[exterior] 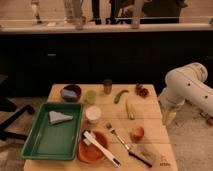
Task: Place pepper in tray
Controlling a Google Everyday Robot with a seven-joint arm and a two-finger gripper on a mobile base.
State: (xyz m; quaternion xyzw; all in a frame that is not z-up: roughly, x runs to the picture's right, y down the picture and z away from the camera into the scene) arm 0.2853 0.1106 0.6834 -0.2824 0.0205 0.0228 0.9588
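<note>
Gripper (pixel 169 117) beside table (pixel 150 114), arm (pixel 187 85) partly off-frame

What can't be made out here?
Camera view only:
- Claw, open, beside the wooden table's right edge: outline merges with the background.
- Small curved dark-green pepper: stem end too small to tell.
- Grey wedge in the large rectangular bright-green plastic tray: too blurred to identify.
- White arm: base cut off by the right frame edge.

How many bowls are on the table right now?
2. The dark bowl sits back left, behind the tray; the orange-red bowl sits front, right of the tray. The small white cup isn't counted. The claw hangs beside the table, at its right edge.
</note>
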